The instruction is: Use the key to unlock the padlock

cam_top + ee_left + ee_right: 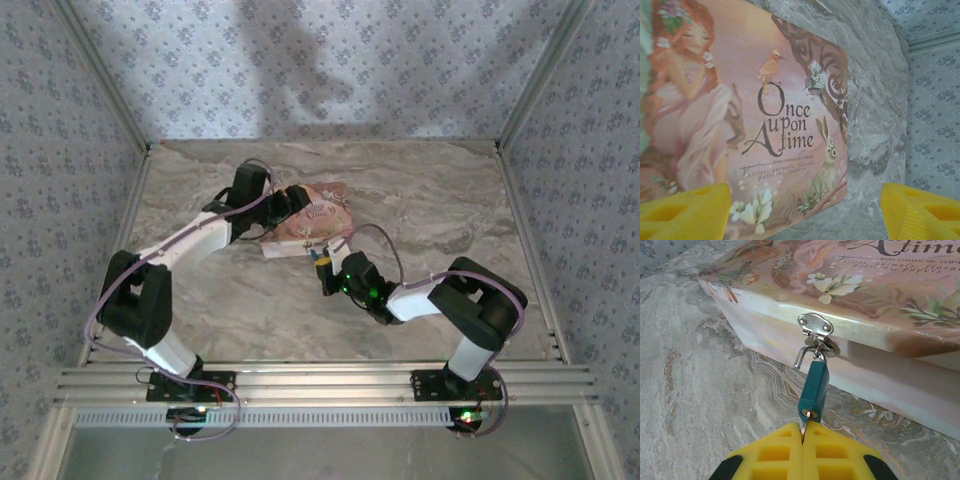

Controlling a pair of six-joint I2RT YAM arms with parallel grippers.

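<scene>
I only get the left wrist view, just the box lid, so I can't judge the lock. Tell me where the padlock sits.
Observer: The padlock hangs from the latch on the box's side wall.
Operator: Report the right gripper.
Observer: The right gripper is shut on the key, which is pushed into the padlock's bottom end.
Operator: Check the shackle.
Observer: One end of the shackle looks free of the blue body, hooked out to the side.

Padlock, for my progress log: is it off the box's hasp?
No, the padlock hangs from the hasp on the box, key in its keyhole.
</scene>
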